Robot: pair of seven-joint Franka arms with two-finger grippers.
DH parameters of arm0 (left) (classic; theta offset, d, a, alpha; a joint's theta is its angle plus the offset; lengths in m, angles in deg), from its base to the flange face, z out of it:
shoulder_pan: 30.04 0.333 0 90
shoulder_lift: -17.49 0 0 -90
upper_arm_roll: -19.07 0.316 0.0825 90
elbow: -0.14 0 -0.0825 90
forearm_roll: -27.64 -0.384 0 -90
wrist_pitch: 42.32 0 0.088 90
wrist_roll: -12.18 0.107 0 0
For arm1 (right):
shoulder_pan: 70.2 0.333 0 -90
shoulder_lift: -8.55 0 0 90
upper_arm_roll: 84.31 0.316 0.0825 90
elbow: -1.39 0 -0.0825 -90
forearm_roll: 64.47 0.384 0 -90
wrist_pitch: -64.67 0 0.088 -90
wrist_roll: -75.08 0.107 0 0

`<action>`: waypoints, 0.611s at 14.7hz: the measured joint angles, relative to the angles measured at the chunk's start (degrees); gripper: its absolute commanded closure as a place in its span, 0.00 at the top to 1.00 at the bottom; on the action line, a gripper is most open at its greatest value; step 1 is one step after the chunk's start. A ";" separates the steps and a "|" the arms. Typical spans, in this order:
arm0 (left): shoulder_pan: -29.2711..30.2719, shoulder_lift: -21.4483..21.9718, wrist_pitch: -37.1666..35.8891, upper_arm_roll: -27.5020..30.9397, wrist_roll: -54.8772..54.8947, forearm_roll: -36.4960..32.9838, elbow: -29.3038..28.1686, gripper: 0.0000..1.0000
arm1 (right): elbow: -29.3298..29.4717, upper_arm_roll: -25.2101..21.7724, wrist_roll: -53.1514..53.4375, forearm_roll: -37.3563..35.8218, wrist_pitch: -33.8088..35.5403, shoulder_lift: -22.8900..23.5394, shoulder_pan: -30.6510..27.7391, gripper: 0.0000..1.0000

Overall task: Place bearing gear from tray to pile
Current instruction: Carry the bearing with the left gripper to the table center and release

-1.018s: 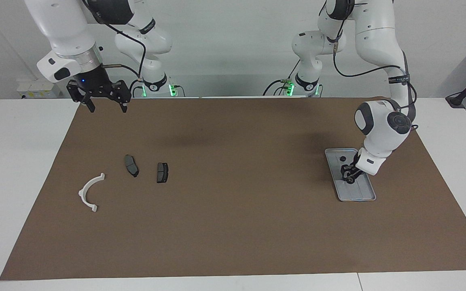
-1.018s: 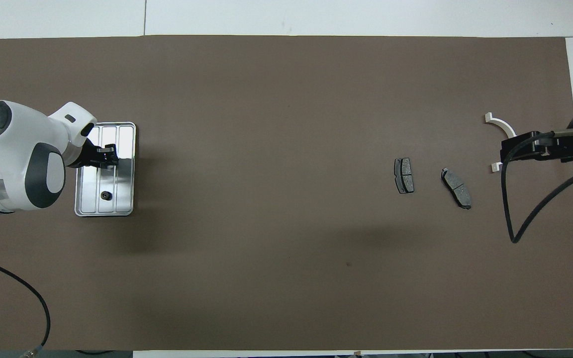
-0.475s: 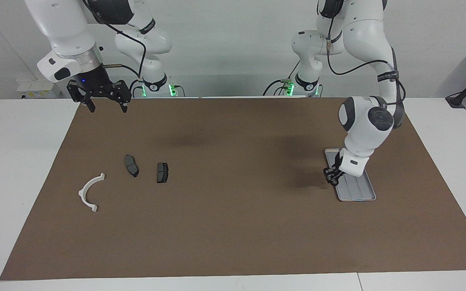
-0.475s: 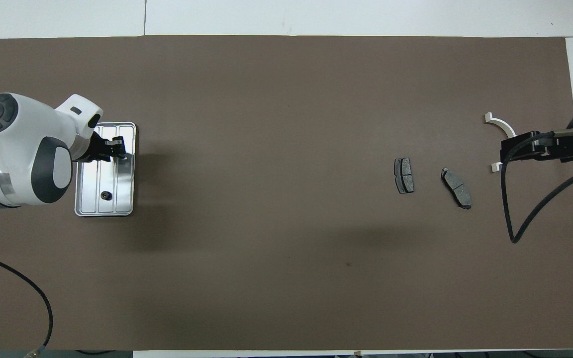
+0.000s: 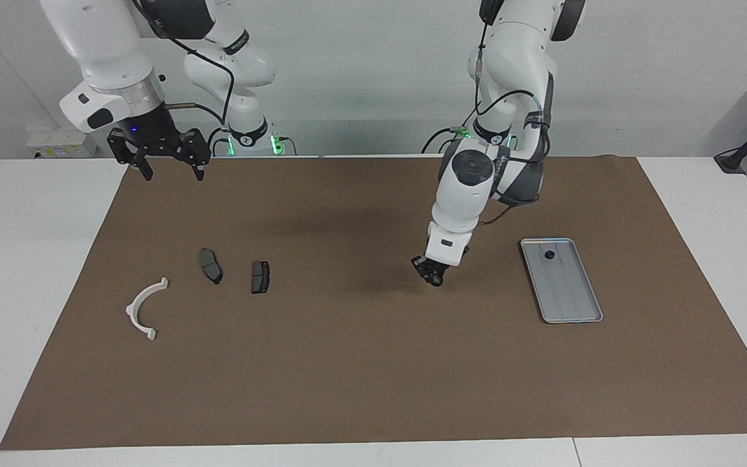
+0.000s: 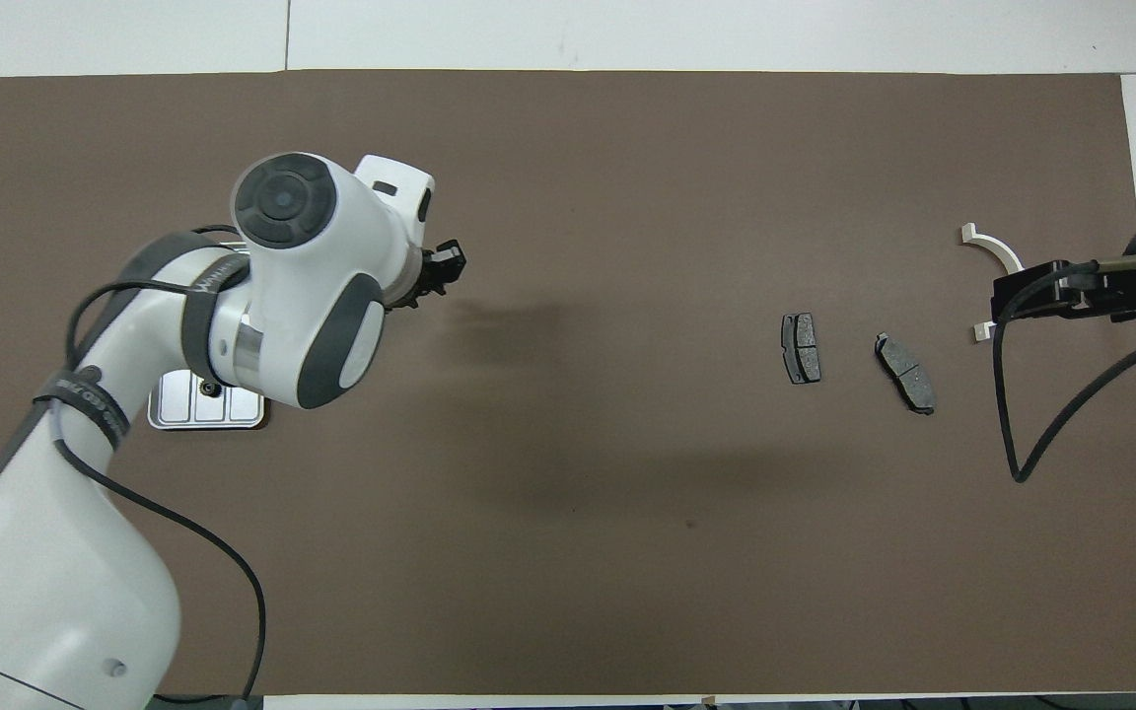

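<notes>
1. The right end effector [image 5: 171, 170] hangs in the air over the brown mat [image 5: 373, 376], at the right arm's end of the white tabletop [image 5: 23, 259]. Its fingers are spread wide, with nothing between them. This arm waits.
2. The tray [image 5: 571, 305] lies flat on the mat toward the left arm's end. One small dark round part [image 5: 548, 254] sits in the tray's end nearer the robots. In the overhead view the left arm covers most of the tray [image 6: 233, 416].
3. The left end effector [image 5: 435, 277] is raised over bare mat between the tray and the pile [image 5: 211, 266], closer to the tray. Its fingers are drawn in part way, with nothing between them.
4. The pile lies toward the right arm's end: two dark grey pads [image 5: 260, 277] lie side by side, apart from each other.
5. A white curved bracket [image 5: 143, 308] lies farther from the robots than the pads, near them but not touching.
</notes>
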 measured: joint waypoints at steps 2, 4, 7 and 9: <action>-1.67 -1.80 2.26 0.04 -1.26 0.00 -0.83 0.30 | 0.00 0.00 0.00 0.00 0.00 0.00 0.04 1.00; -1.87 -2.79 4.81 0.20 -1.78 0.00 -1.98 0.32 | 0.00 0.00 0.00 0.00 0.00 0.00 0.13 1.00; -1.86 -2.96 6.35 0.65 -2.39 0.00 -2.71 1.00 | 0.00 0.00 0.00 0.00 0.00 0.00 0.26 1.00; -1.86 -2.94 6.06 0.66 -2.72 0.00 -2.63 1.00 | -0.01 0.00 0.00 0.00 0.00 0.00 0.27 1.00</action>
